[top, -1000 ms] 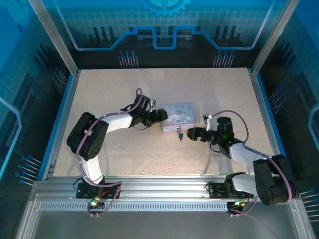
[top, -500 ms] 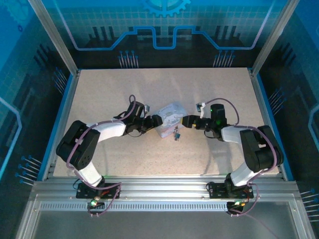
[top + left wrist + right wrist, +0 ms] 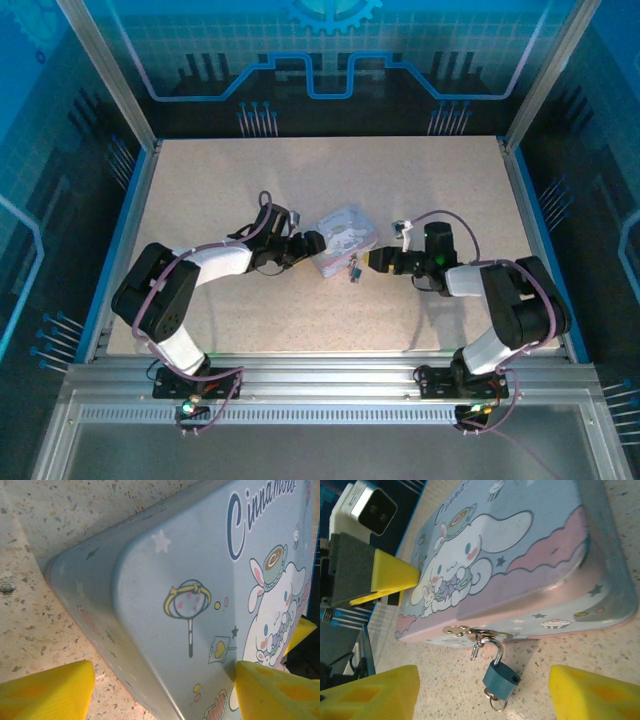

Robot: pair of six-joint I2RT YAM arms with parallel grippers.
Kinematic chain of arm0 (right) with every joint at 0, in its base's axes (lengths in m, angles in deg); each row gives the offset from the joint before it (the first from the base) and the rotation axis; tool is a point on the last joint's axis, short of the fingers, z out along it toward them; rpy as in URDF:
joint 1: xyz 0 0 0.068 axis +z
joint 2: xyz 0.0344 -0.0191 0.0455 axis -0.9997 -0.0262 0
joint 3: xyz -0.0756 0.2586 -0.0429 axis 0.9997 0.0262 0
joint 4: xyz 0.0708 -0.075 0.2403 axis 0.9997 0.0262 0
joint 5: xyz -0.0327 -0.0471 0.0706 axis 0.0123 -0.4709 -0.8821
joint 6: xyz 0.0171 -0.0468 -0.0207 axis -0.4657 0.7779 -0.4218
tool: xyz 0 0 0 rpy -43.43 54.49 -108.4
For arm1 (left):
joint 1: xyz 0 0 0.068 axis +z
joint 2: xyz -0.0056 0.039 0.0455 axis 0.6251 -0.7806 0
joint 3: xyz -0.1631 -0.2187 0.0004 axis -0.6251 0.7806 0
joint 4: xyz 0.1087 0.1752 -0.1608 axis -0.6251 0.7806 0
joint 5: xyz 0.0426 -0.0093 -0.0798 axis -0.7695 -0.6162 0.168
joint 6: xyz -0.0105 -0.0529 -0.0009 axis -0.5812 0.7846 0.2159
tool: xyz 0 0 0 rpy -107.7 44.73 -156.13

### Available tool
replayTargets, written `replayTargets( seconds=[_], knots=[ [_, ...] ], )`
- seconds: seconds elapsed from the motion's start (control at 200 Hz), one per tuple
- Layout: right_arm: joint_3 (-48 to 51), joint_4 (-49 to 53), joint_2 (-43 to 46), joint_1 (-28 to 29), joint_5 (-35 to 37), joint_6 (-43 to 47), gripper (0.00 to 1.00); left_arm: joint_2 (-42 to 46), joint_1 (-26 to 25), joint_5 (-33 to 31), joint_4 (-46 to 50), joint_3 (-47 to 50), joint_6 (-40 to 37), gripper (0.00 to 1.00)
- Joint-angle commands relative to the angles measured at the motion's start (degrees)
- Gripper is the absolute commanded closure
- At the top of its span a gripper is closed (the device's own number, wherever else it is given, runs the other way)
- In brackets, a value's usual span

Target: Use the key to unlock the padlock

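My left gripper [image 3: 313,243] spread, straddling tin [image 3: 520,555] to brace it, I reckon; right gripper [image 3: 371,261] spread too, lined up on padlock [image 3: 501,678].

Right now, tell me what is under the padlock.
A small silver ring pokes out below the padlock, over the speckled table. The ring hangs from a small key that sits in the keyhole.

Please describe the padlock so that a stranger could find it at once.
Look for the pastel cartoon tin in the middle of the table. From the hasp on its near side hangs the padlock: tiny, dark blue body, thin silver shackle.
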Motion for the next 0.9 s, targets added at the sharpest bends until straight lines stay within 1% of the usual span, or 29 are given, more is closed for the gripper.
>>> replayTargets(
  seconds=[0.0,0.085,0.195,0.435,0.635,0.895],
  knots=[
    [-1.38,-1.86,-2.75,0.99,-2.89,-0.35,0.36,-1.48,-0.24,-2.9,7.92,0.73,0.24,0.26],
    [-3.69,1.14,-4.96,1.49,-2.91,-0.87,0.38,-1.4,-0.24,-2.97,7.99,0.82,0.28,0.26],
    [-3.89,-2.65,-7.58,2.4,-3.76,-2.55,0.39,-1.22,-0.23,-2.97,7.85,0.9,0.32,0.26],
    [-5.24,-4.39,-10.97,4.49,-3.61,-3.23,0.43,-1.09,-0.24,-2.91,7.84,1.0,0.34,0.26],
    [-5.78,-7.02,-13.88,5.03,-5.09,-4.53,0.49,-0.62,-0.24,-3.0,7.74,1.16,0.26,0.26],
    [-5.53,-7.11,-13.37,5.13,-5.82,-4.14,0.59,-0.38,-0.24,-3.09,7.78,1.5,0.28,0.26]
  ],
)
